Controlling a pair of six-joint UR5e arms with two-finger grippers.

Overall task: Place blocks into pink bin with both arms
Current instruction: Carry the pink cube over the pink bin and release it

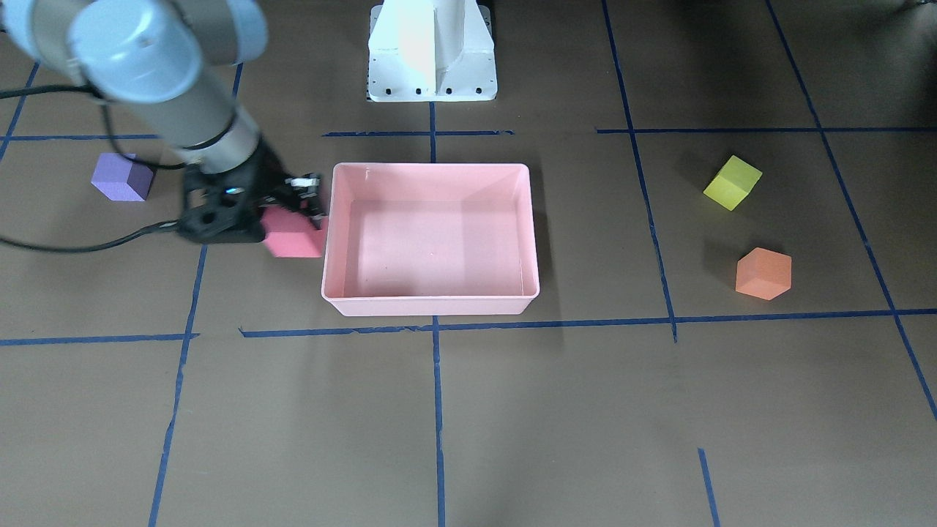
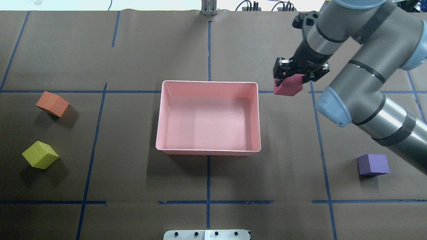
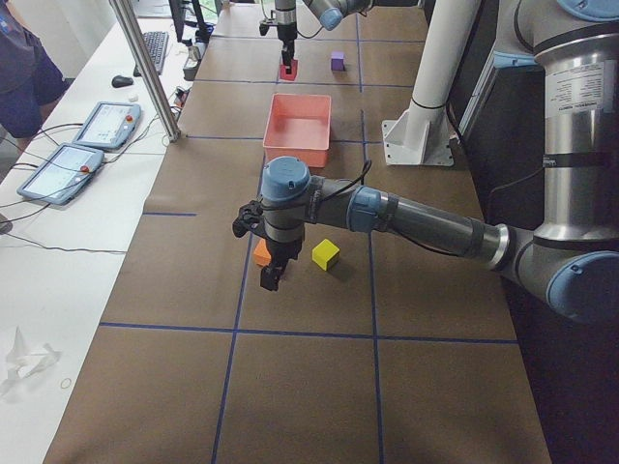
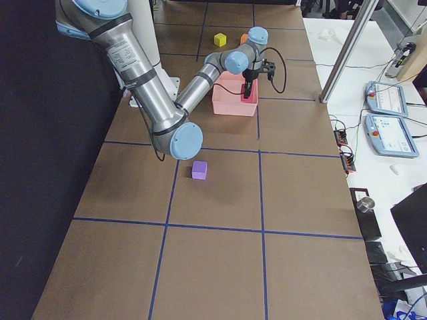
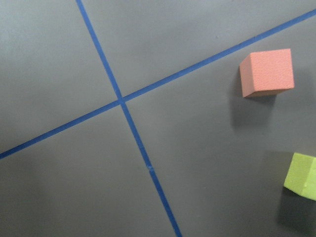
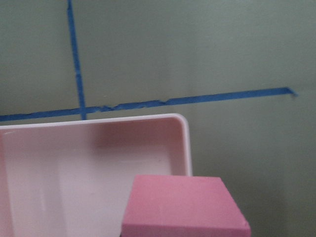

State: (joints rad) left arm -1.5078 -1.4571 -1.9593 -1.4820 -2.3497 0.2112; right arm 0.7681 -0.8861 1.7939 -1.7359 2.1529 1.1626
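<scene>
The pink bin [image 2: 210, 82] sits mid-table with nothing in it. My right gripper [image 2: 293, 79] is shut on the red-pink block [image 2: 287, 87] and holds it just outside the bin's far right corner. In the front view the block [image 1: 293, 236] is beside the bin's wall [image 1: 327, 241]. The purple block [image 2: 373, 164] lies near the right arm. The orange block [image 2: 52, 104] and yellow-green block [image 2: 40, 154] lie at the left. My left gripper [image 3: 272, 278] shows only in the exterior left view, next to the orange block [image 3: 261, 253]. I cannot tell if it is open or shut.
The white pedestal base [image 1: 432, 66] stands on the near side of the bin. Blue tape lines [image 2: 208, 176] cross the brown table. Off the table's far side are a metal pole [image 3: 145, 68], two tablets [image 3: 58, 172] and an operator [image 3: 24, 77].
</scene>
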